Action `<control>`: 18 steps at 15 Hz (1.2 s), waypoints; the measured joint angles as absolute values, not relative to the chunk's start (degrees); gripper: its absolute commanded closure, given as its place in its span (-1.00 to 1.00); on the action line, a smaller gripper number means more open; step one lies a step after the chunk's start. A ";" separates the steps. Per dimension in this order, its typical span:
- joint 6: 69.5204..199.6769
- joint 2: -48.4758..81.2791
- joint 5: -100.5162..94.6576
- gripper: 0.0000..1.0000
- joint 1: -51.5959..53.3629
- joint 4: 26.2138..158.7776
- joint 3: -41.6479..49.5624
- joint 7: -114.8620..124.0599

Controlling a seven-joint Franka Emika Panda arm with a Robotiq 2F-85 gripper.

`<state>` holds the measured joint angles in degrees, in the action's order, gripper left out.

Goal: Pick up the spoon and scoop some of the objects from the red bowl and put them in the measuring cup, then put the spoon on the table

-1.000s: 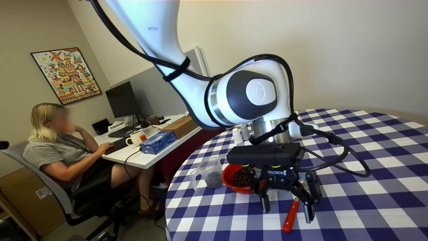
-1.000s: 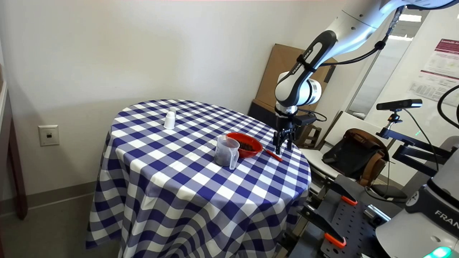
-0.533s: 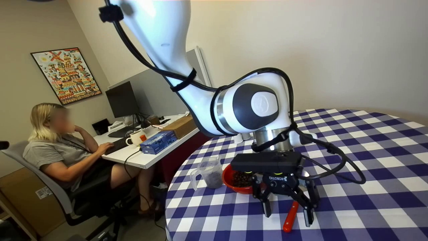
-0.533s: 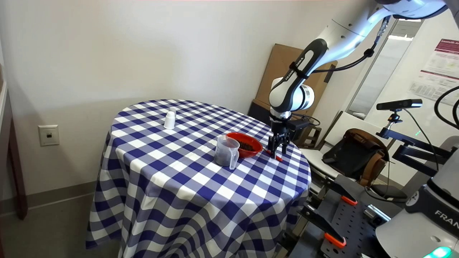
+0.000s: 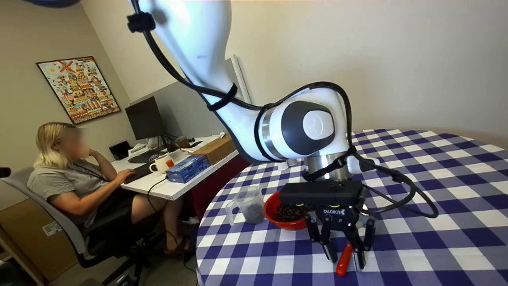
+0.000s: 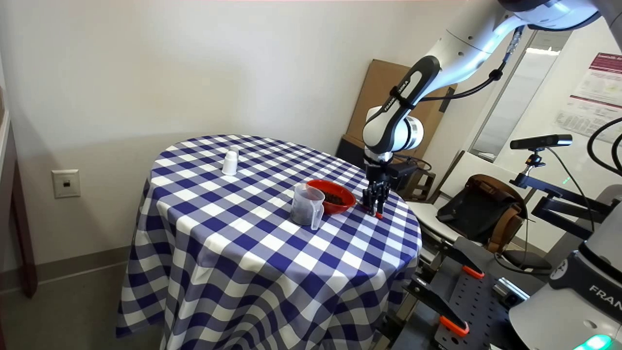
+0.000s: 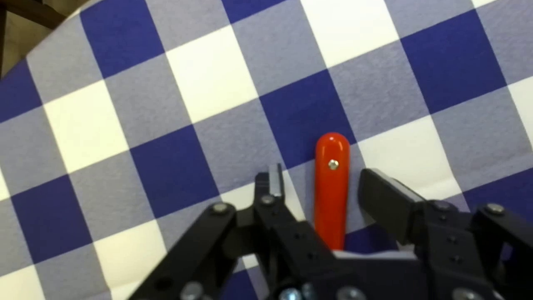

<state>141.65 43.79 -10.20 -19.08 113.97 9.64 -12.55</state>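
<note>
Round surface with blue-and-white checked cloth (image 6: 265, 187), pale wall (image 6: 146, 73) behind. Small spoon with glossy red-orange handle (image 7: 332, 191) lies on surface, near round bright-red bowl (image 6: 338, 209) holding small dark-brown pieces (image 5: 288, 213); bowl sits between spoon and clear, greyish measuring cup (image 6: 307, 206). Change: black fingers (image 7: 385, 204), wider moments ago, now lower and nearer together, but apart, straddling handle with visible gap each side. Meaning: grasp probably under way; spoon not yet held, scooping likely still ahead.

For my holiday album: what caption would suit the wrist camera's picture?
The open gripper straddles a red spoon handle on the checked table.
</note>
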 measured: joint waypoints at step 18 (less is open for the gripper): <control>142.62 36.21 -12.15 0.80 -18.98 113.90 10.49 -16.30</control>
<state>142.62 36.21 -12.15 -18.98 113.90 10.49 -16.30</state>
